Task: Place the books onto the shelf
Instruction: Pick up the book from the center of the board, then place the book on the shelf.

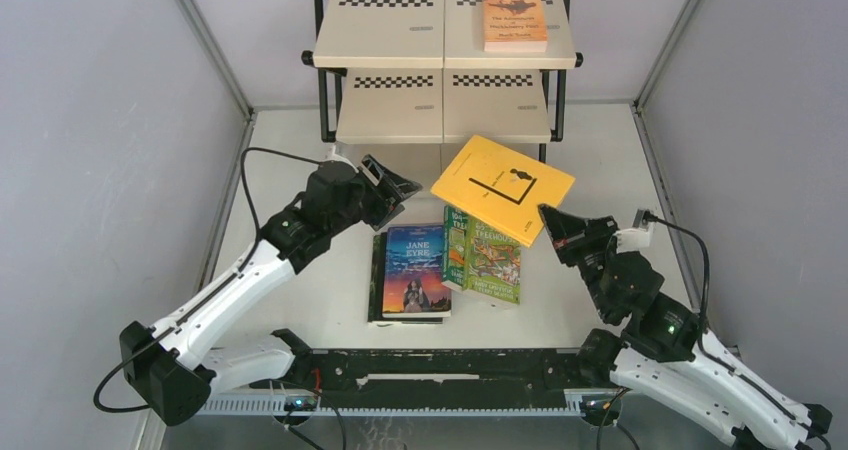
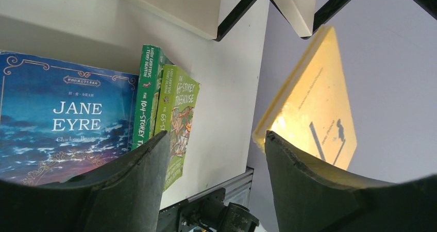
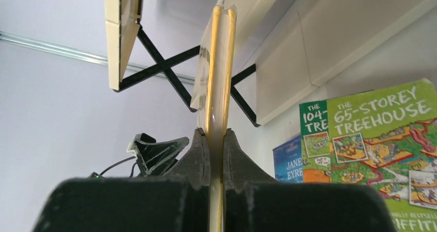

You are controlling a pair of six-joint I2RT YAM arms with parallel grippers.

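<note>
Thin yellow book aloft — probably light, floppy.
Edge clamped between the right fingers; left fingers open, empty — could steady it.

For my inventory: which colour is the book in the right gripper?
The book is yellow; top external view shows it best.

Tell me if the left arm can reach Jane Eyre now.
Probably yes: the left gripper hangs open near Jane Eyre, whose cover lies bare; the right gripper holds the yellow book aside.
</note>
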